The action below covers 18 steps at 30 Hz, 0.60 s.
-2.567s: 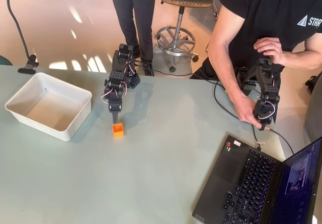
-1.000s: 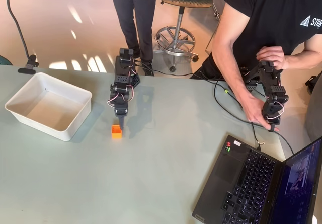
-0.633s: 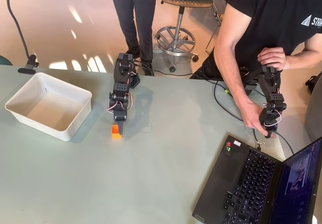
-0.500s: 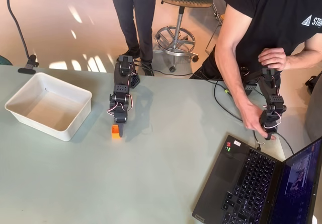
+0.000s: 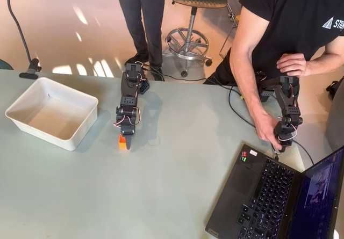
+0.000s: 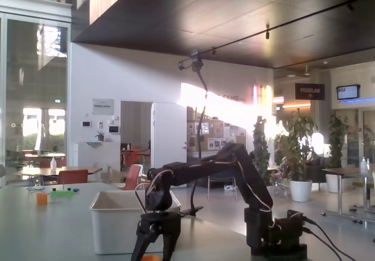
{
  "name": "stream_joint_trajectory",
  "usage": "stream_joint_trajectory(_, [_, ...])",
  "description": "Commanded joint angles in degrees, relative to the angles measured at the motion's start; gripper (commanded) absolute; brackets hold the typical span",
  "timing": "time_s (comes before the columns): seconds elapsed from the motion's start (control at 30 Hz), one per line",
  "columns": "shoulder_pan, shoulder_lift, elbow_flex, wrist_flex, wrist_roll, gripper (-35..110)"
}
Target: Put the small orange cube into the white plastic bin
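The gripper (image 6: 153, 254) stands spread — fingers straddling the small orange cube (image 5: 122, 142) on the table (image 5: 161, 196), right of the white plastic bin (image 5: 51, 113). A wall sign (image 6: 309, 91) reads "FOODLAB" — the seated person's black shirt (image 5: 301, 13) shows "STAR".

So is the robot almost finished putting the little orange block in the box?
Not yet. The hand has come down over the small orange cube, fingers spread on either side, but the cube sits on the table. Gripping, lifting and carrying it to the white plastic bin, which is empty, remain.
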Motion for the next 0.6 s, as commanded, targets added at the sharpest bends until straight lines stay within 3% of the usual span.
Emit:
stream_joint_trajectory(0.0, [1.67,-0.35,-2.20,-0.35,-0.26,44])
stream_joint_trajectory(0.27, [2.72,-1.41,-2.20,-0.26,-0.26,29])
stream_joint_trajectory(0.57, [2.64,-0.62,-2.29,0.44,-0.18,28])
